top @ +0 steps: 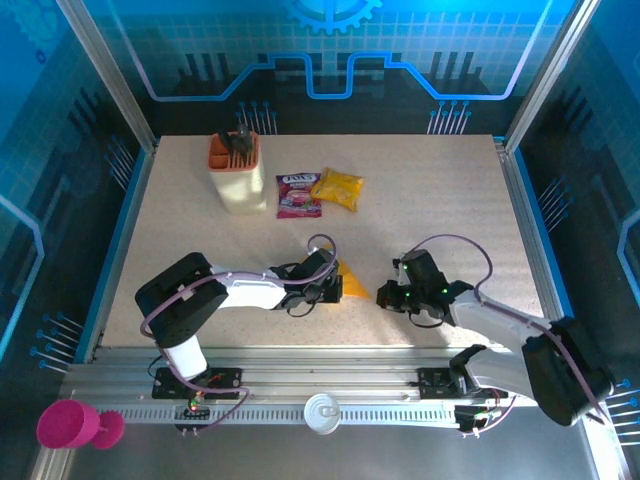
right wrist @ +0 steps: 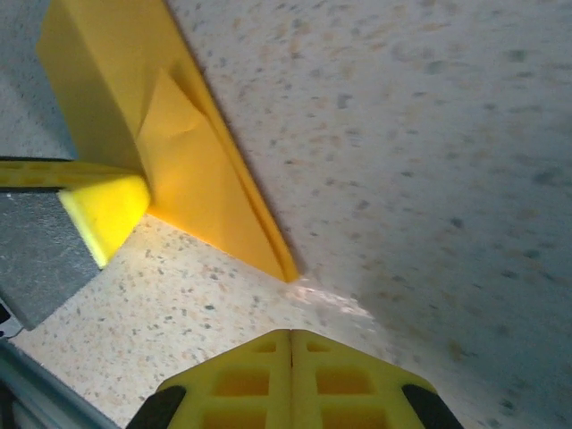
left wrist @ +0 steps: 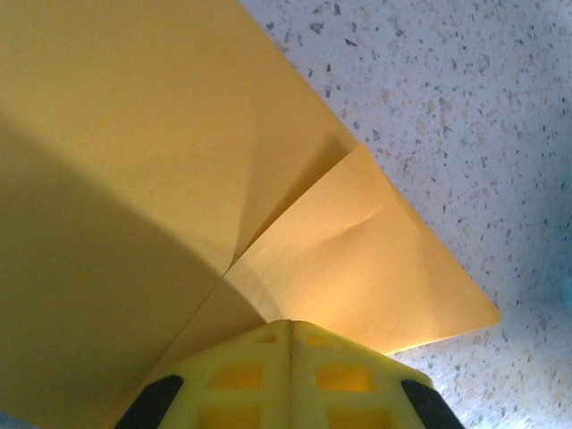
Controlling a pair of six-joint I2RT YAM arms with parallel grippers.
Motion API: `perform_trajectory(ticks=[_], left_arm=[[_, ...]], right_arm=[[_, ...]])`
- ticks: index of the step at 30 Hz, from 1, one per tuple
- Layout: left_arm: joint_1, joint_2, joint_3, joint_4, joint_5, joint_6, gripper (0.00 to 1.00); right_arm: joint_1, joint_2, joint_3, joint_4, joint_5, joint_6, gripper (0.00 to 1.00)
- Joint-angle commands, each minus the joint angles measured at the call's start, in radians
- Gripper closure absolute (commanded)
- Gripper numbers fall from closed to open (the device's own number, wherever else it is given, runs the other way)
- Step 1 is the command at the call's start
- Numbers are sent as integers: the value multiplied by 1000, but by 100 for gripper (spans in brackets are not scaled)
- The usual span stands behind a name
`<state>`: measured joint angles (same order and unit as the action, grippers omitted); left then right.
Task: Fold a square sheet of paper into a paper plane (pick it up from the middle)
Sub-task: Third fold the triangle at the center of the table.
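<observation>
Paper point(left wrist: 134, 134), part-folded, under tips of shut L fingers point(left wrist: 241, 384); R fingers point(right wrist: 241, 384) shut, empty, near its corner.

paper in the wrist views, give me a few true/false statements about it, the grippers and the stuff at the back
1. The sheet of paper lies as a flat, unfolded square. False: flaps are folded over and creases show.
2. The right gripper is shut and apart from the paper, over bare table. True.
3. The left gripper has its jaws wide open. False: they are shut, with the tips at the paper.
4. The purple-red packet lies between the cream holder and the yellow snack bag. True.
5. The paper rests on top of the snack bag. False: it lies nearer the arms, apart from it.
</observation>
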<state>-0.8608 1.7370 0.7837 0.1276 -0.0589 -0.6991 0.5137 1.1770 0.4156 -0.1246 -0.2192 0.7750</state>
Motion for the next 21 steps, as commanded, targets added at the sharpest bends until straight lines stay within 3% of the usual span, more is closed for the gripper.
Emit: perform_trajectory(ticks=[1, 10, 18, 21], left_arm=[[15, 14, -11, -143, 13, 90, 100], [27, 3, -20, -145, 45, 130, 100], [71, -70, -8, -150, 91, 94, 100], [102, -155, -16, -145, 134, 13, 80]], right_arm=[[37, 77, 63, 71, -49, -28, 99], [75, 297, 157, 161, -68, -36, 100], [52, 385, 83, 249, -54, -21, 100], [48, 395, 48, 291, -56, 1, 100]])
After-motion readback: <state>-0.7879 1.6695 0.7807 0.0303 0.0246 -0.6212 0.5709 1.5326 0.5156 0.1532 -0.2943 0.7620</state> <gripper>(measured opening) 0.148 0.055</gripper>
